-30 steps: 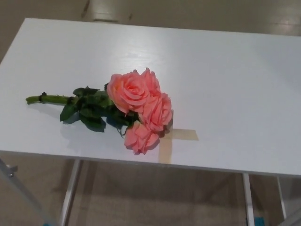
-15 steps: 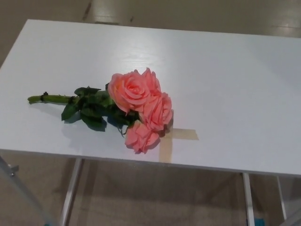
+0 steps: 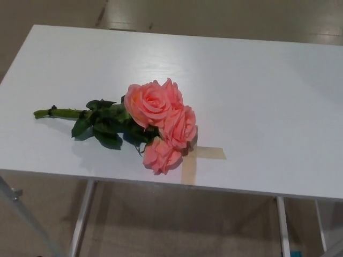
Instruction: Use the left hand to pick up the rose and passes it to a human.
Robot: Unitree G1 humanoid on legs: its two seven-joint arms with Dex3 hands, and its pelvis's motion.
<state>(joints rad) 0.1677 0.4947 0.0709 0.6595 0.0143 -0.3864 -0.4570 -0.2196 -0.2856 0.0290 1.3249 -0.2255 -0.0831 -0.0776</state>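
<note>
Pink blooms, three of them bunched together, make up the rose (image 3: 161,119) — it lies flat a little left of the frame's centre, heads toward the middle, dark leaves (image 3: 104,124) behind them and the green stem (image 3: 59,113) running out to the left edge of the table (image 3: 268,91). The lowest bloom rests just beside a cross of tan tape (image 3: 199,156) near the table's lower edge, seemingly overlapping its left arm.

Neither of my hands shows anywhere in the frame, so I cannot say whether my fingers are apart or together. No person is in sight either.

By my reckoning the task has not begun: the rose is untouched and the pick-up is yet to come. My left hand will need to come in from the picture's left, where the bare stem offers the obvious hold — thin and low against the white top, so I would guess the fingers must close right down near the surface, clear of the leaves. The blooms look soft and would crush if squeezed.

Against the frame of a second ago, the far table edge sits slightly lower and to the right, and the stem slightly to the right, while the tape has hardly shifted. That reads as my head moving, not the rose. Nothing on the table has changed place.
</note>
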